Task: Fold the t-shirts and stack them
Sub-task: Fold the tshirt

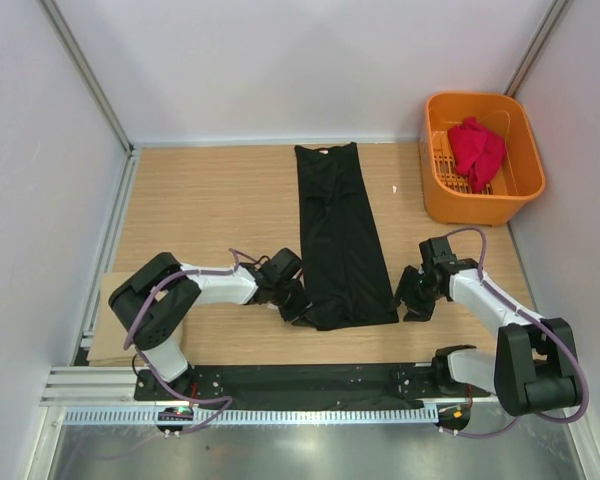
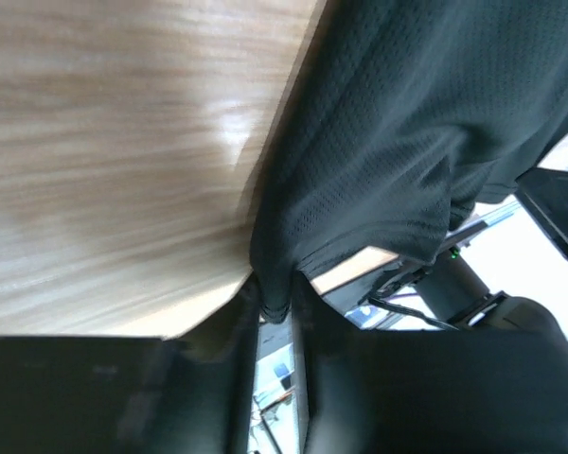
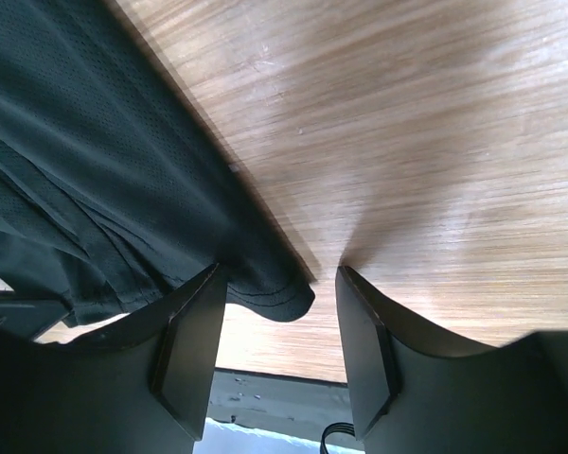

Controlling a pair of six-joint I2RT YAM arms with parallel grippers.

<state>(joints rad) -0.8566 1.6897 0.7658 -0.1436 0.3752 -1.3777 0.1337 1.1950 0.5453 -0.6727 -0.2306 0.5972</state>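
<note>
The black t-shirt lies folded into a long narrow strip down the middle of the table, collar at the far end. At its near left corner my left gripper is shut on the hem; in the left wrist view the cloth is pinched between the narrow jaws. My right gripper stands open at the near right corner. In the right wrist view that corner lies between the spread fingers, untouched on the right side. The red t-shirt sits crumpled in the orange basket.
The basket stands at the far right corner against the wall. A tan cardboard sheet pokes out under the left arm's base. White walls and metal rails close the table on three sides.
</note>
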